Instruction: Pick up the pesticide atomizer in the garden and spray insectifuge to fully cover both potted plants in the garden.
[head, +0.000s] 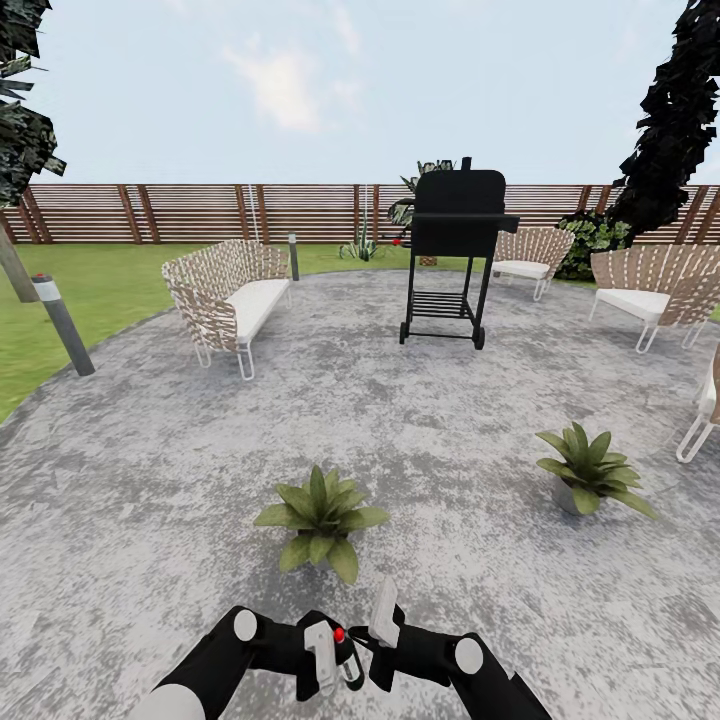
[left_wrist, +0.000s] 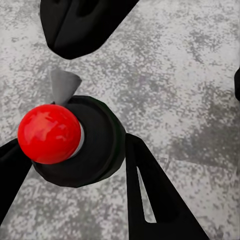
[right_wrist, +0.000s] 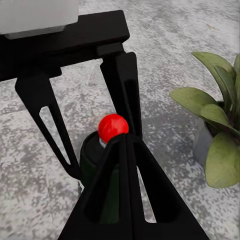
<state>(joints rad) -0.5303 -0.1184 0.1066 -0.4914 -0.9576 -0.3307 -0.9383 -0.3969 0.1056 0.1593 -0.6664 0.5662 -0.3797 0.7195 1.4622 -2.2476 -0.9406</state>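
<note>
The pesticide atomizer (head: 341, 640), a small dark bottle with a red ball top (left_wrist: 50, 133), sits upright between the fingers of my left gripper (head: 335, 660), which is shut on it just above the paving. My right gripper (head: 385, 622) hovers shut and empty beside the bottle (right_wrist: 95, 160), its joined fingertips (right_wrist: 125, 142) just in front of the red top. Two potted plants stand on the paved round: one (head: 320, 520) directly beyond the grippers, the other (head: 592, 472) to the right. The near plant's leaves (right_wrist: 215, 130) lie close to my right hand. I see no white specks on them.
A black grill (head: 455, 250) stands mid-paving, a woven bench (head: 225, 300) to its left, woven chairs (head: 640, 290) to the right. A grey lamp post (head: 60, 320) marks the lawn edge at left. The slatted fence (head: 200, 212) closes the back.
</note>
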